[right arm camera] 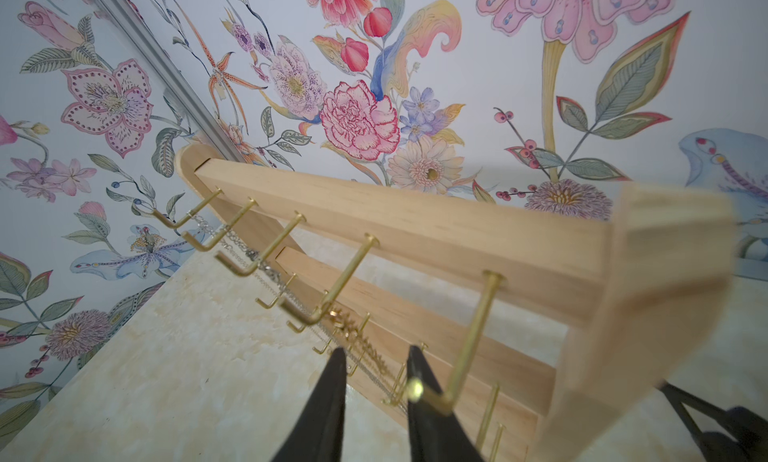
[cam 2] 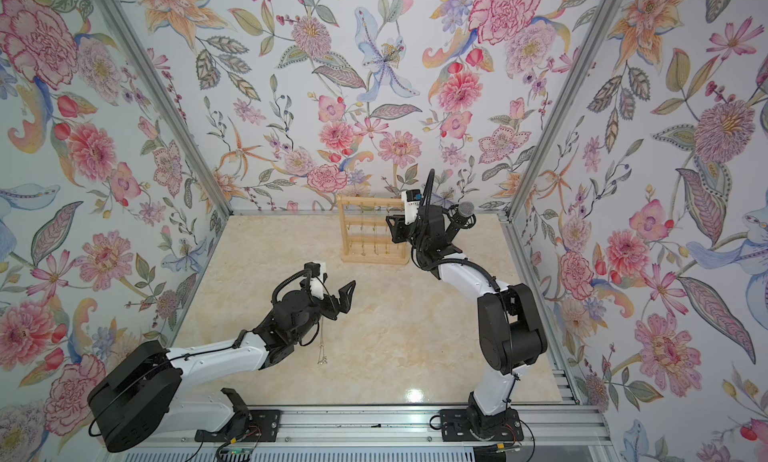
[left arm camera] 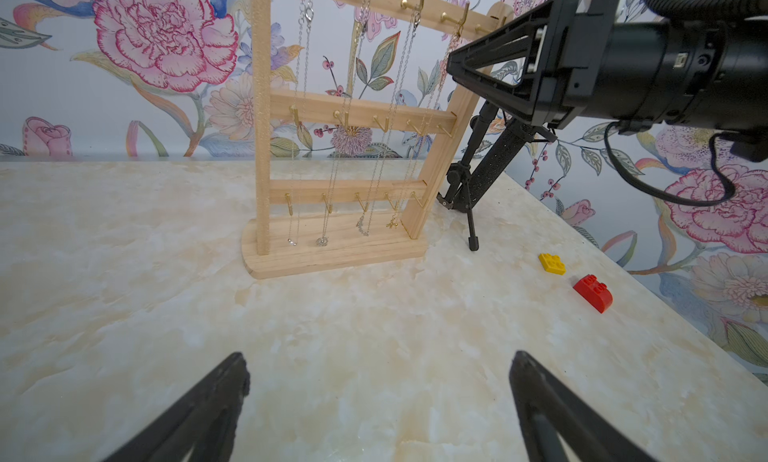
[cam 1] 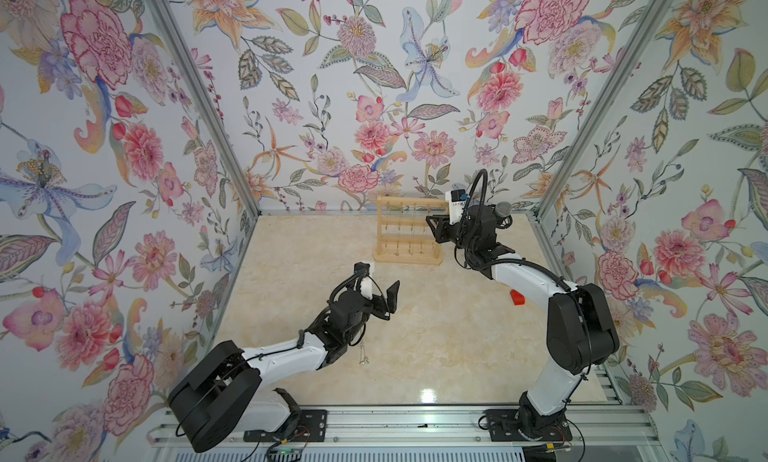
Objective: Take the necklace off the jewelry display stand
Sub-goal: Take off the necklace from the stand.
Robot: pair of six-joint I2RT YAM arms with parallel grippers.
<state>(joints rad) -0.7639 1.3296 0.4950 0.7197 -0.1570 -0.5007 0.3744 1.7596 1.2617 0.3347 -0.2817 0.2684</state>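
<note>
The light wood jewelry display stand (cam 1: pixel 409 231) (cam 2: pixel 370 231) (left arm camera: pixel 332 247) (right arm camera: pixel 415 231) stands at the back of the table. Several necklaces hang from the brass hooks on its top bar. My right gripper (cam 1: pixel 432 229) (cam 2: pixel 392 229) (right arm camera: pixel 375 351) (left arm camera: pixel 453 64) is at the right end of that bar. Its jaws are narrowly open, with the gold necklace chain (right arm camera: pixel 357 339) (left arm camera: pixel 432 98) in the gap just beyond their tips. One finger (right arm camera: pixel 424 397) is next to the empty end hook. My left gripper (cam 1: pixel 384 299) (cam 2: pixel 338 297) (left arm camera: pixel 379 358) hovers wide open and empty over mid-table.
Another necklace (cam 1: pixel 364 356) (cam 2: pixel 322 354) lies on the marble tabletop beneath my left forearm. A black microphone on a tripod (cam 1: pixel 503 209) (left arm camera: pixel 494 160) stands right of the stand. A red brick (cam 1: pixel 517 298) (left arm camera: pixel 593 291) and a yellow brick (left arm camera: pixel 552 263) lie near the right wall.
</note>
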